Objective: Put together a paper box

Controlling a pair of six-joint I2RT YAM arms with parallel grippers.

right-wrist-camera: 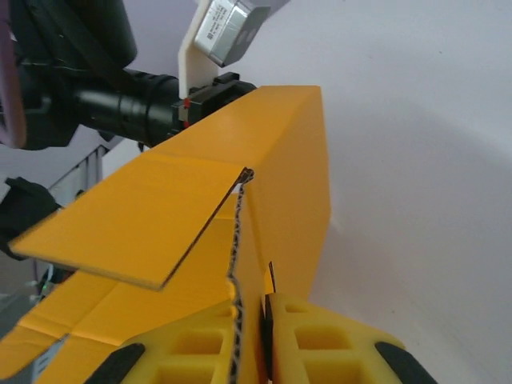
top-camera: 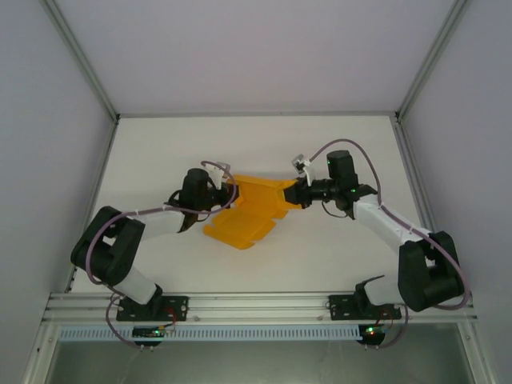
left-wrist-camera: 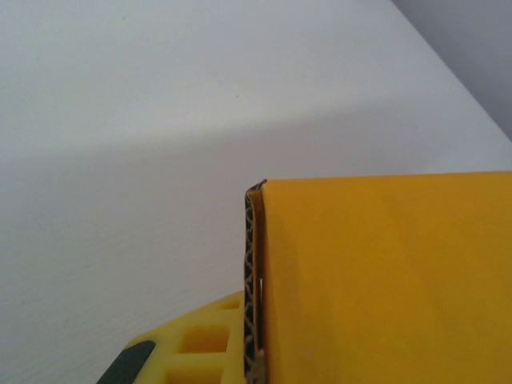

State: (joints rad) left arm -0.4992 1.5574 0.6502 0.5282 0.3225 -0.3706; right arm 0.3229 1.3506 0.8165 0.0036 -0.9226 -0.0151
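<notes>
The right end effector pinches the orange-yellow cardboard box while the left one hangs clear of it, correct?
No. The left end effector also grips the orange-yellow corrugated cardboard box, at its opposite end, per the top external view. The right end effector does pinch it.

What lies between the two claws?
The box: in the top view it spans the gap from left claw to right claw, each gripping one end.

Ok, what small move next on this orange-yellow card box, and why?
Probably roll the right wrist slightly to fold its pinched panel further up while the left holds. The orange-yellow corrugated card box is only half formed: right jaws clamp a cut edge, left jaws seem to hold the opposite end, one flap juts out loose, lower panels lie flat on the white table.
</notes>
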